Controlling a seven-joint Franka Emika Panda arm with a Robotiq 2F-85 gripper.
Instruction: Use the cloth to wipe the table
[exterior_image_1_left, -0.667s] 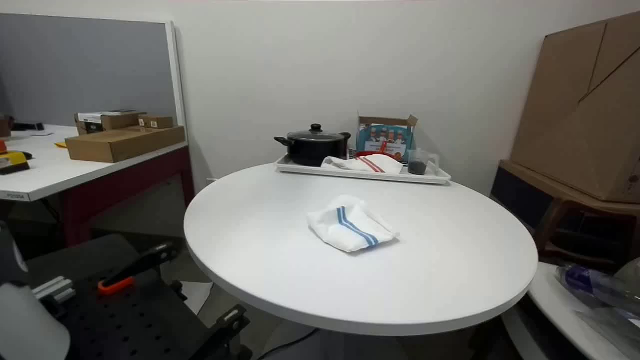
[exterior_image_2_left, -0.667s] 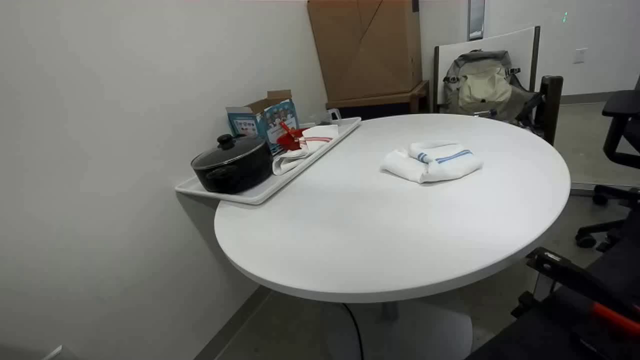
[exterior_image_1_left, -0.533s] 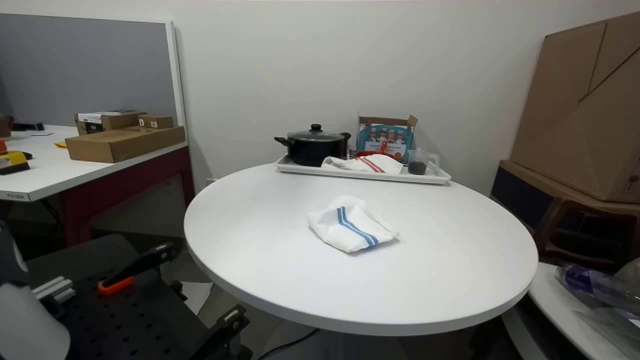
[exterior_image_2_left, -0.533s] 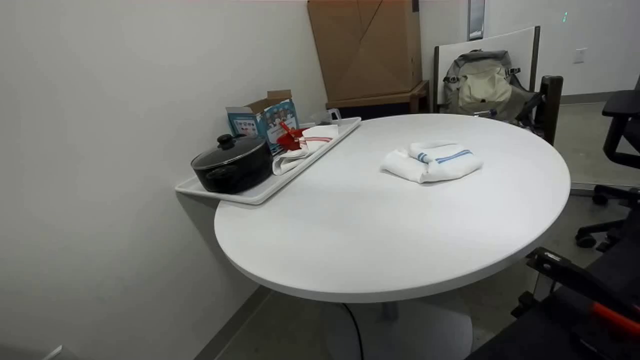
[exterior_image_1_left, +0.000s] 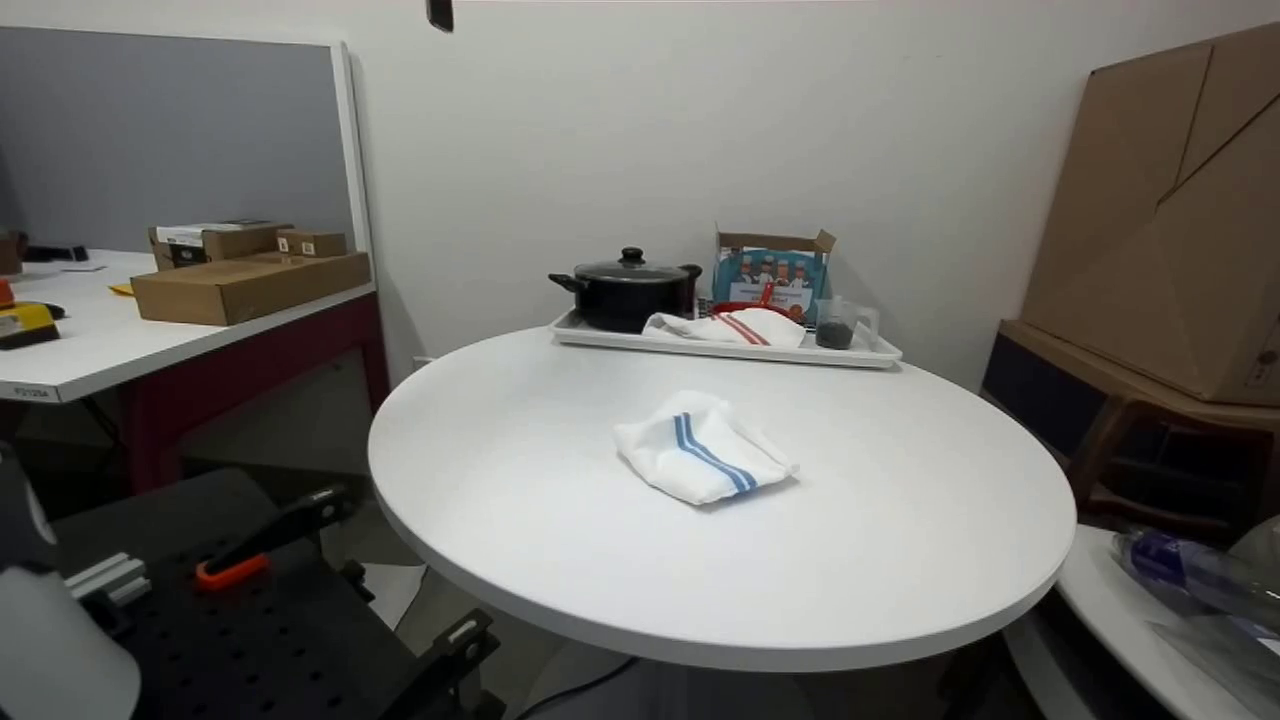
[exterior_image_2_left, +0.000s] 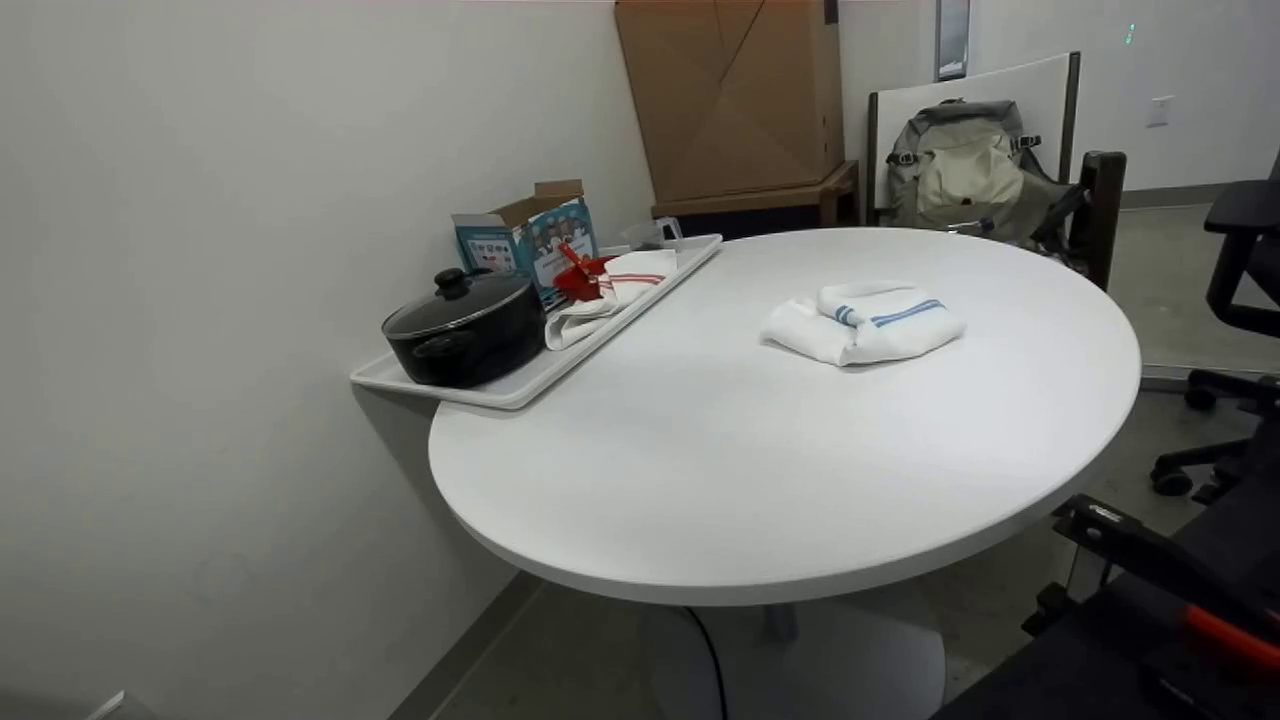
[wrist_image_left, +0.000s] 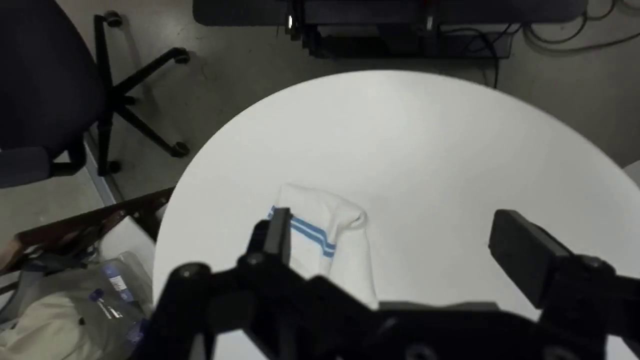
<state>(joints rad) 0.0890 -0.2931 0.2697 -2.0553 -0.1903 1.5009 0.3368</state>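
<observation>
The cloth, white with blue stripes, lies loosely folded near the middle of the round white table (exterior_image_1_left: 560, 560); both exterior views show the cloth (exterior_image_1_left: 655, 455) (exterior_image_2_left: 905, 340). In the wrist view my gripper (wrist_image_left: 391, 220) is spread wide, high above the table top (wrist_image_left: 425, 135), and nothing sits between its fingers. Below it the cloth (wrist_image_left: 312, 202) appears toward the left finger, which covers part of it; the gripper body hides its lower end. A dark fingertip (exterior_image_1_left: 440, 14) just shows at the top edge of an exterior view.
Along the table's wall side stands a white tray (exterior_image_1_left: 680, 349) with a lidded black pot (exterior_image_1_left: 630, 298), a red-striped towel (exterior_image_1_left: 765, 326), a red pan, a blue box (exterior_image_1_left: 770, 275) and a clear cup (exterior_image_1_left: 835, 325). An office chair (wrist_image_left: 45, 80) stands off the table's edge.
A dark fingertip has come into an exterior view at its top edge, where none showed before. The cloth and the things on the tray have stayed in place.
</observation>
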